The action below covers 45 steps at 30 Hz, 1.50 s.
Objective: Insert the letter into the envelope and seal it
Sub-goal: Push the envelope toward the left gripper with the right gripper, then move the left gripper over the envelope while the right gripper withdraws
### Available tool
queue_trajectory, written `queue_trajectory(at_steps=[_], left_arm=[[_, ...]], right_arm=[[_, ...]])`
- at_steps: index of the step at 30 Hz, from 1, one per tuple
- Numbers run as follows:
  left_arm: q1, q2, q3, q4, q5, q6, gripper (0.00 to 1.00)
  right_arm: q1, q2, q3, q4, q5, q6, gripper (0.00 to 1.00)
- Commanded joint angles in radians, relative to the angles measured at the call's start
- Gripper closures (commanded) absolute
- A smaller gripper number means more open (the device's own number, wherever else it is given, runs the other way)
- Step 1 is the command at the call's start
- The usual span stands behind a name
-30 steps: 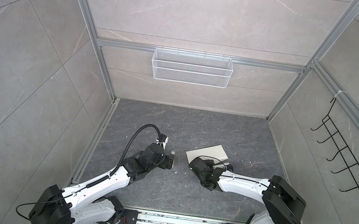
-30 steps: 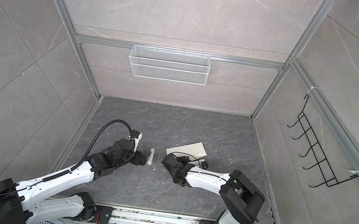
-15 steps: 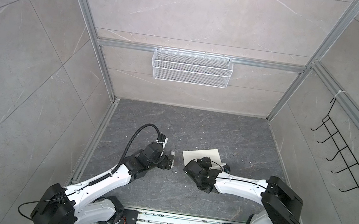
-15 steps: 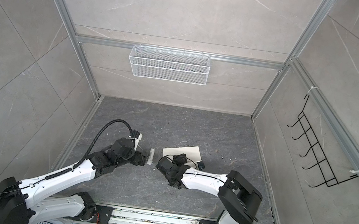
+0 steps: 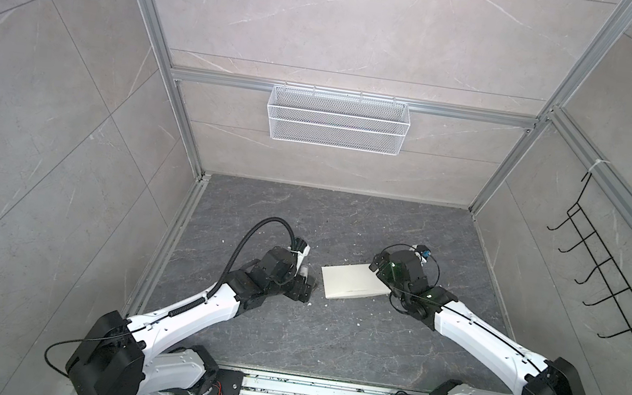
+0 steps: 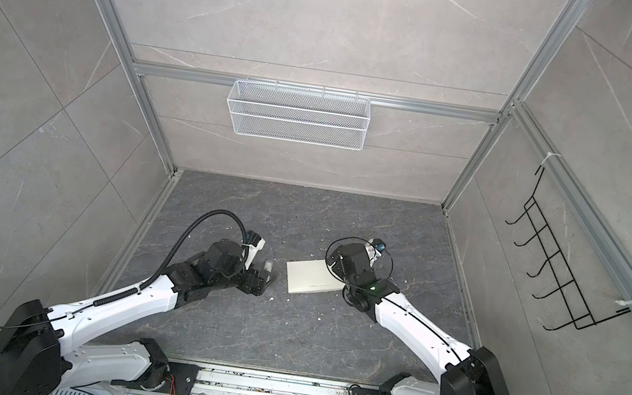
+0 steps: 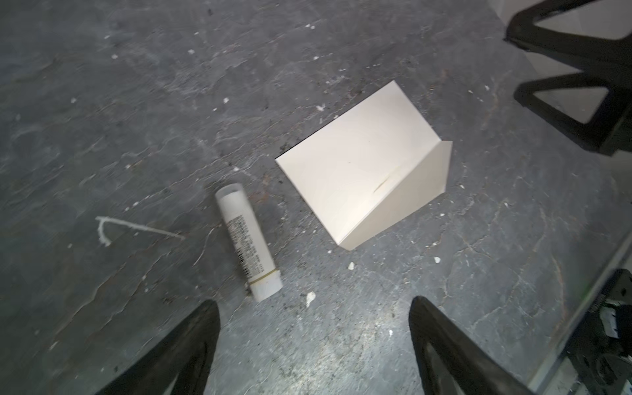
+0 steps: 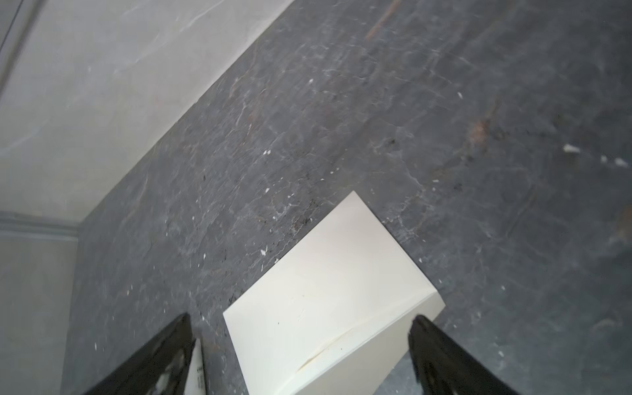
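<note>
The cream-white envelope [image 5: 351,281] [image 6: 313,277] lies on the dark floor between the two arms, with a folded panel sloping down along its near long edge [image 7: 410,191]. The letter is out of view. My right gripper [image 8: 301,319] hangs open over the envelope's [image 8: 328,301] right end, its fingers apart on either side and holding nothing. My left gripper [image 7: 313,304] is open well above the floor, left of the envelope [image 7: 362,164], with nothing between its fingers.
A small white tube [image 7: 248,239] [image 6: 267,267] lies on the floor partly beneath the left gripper. White crumbs are scattered over the floor. A wire basket [image 5: 336,126] hangs on the back wall and a black hook rack [image 5: 608,286] on the right wall.
The right gripper has gone from shut to open and has drawn back to the right, off the envelope's left part. The envelope shifted slightly. The left arm has barely moved.
</note>
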Motion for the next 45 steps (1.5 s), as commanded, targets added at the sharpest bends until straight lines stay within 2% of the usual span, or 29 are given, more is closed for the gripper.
queue_trajectory(at_steps=[1,6,17,19,24,31,39,43,45], left_arm=[[-0.067,0.067,0.1,0.083,0.088,0.132,0.13],[-0.17,0.252,0.254,0.054,0.103,0.262,0.22],[-0.279,0.577,0.525,-0.056,0.041,0.48,0.34],[-0.286,0.618,0.554,-0.07,0.031,0.496,0.36],[-0.296,0.695,0.608,-0.089,-0.018,0.525,0.48],[-0.303,0.74,0.626,-0.087,-0.097,0.567,0.59],[-0.303,0.776,0.638,-0.074,-0.116,0.596,0.68],[-0.304,0.786,0.637,-0.076,-0.108,0.598,0.79],[-0.303,0.788,0.636,-0.076,-0.109,0.598,0.82]], right_arm=[[-0.088,-0.028,0.063,-0.097,-0.213,-0.327,0.01],[-0.257,-0.082,0.01,-0.084,-0.357,-0.385,0.01],[-0.494,-0.199,-0.103,-0.102,-0.498,-0.422,0.01],[-0.513,-0.214,-0.116,-0.1,-0.513,-0.42,0.01],[-0.538,-0.227,-0.133,-0.091,-0.554,-0.42,0.01],[-0.558,-0.233,-0.144,-0.086,-0.583,-0.426,0.01],[-0.569,-0.232,-0.155,-0.081,-0.608,-0.431,0.01],[-0.575,-0.235,-0.157,-0.087,-0.61,-0.438,0.01],[-0.578,-0.237,-0.16,-0.087,-0.612,-0.438,0.01]])
